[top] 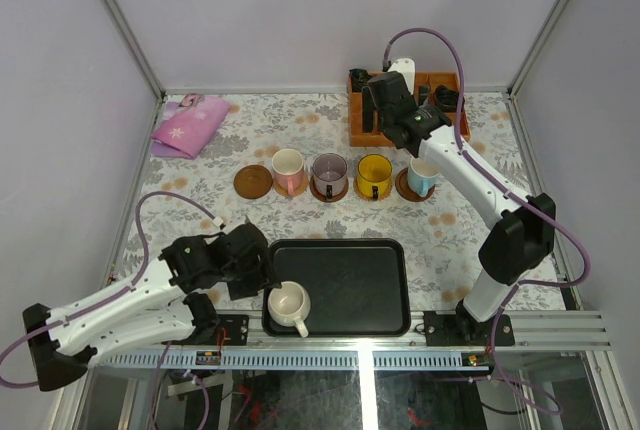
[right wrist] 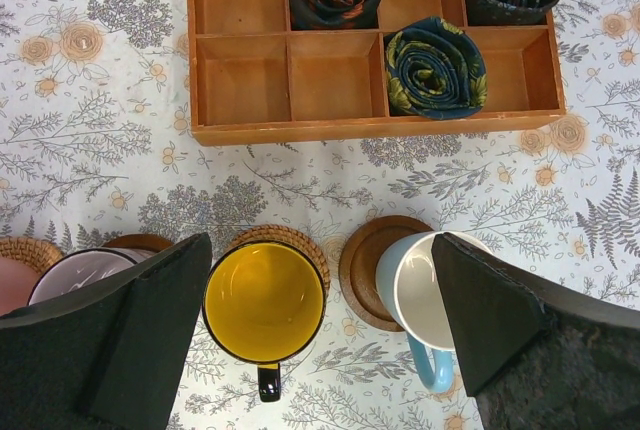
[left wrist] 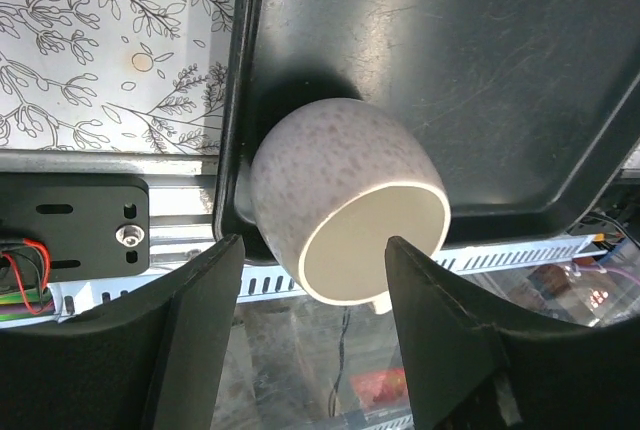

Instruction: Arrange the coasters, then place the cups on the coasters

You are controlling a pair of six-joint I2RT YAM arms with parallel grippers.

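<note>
A cream cup (top: 289, 304) (left wrist: 345, 195) stands in the near-left corner of the black tray (top: 360, 285). My left gripper (top: 262, 275) (left wrist: 315, 242) is at its rim, jaws partly apart: one finger outside the wall, the other in front of the mouth, with a gap showing. In a row farther back, the pink-handled cup (top: 288, 172), mauve cup (top: 329, 176), yellow cup (right wrist: 262, 302) and blue-handled cup (right wrist: 425, 295) sit on coasters. The blue one sits off-centre on its dark coaster (right wrist: 365, 260). One dark coaster (top: 253, 181) lies bare at the left end. My right gripper (top: 405, 130) (right wrist: 322, 240) hangs open above the yellow cup.
An orange compartment box (right wrist: 240, 80) with dark rolled bundles stands behind the row at the back right. A pink folded cloth (top: 188, 128) lies at the back left. The tray sits against the table's near rail.
</note>
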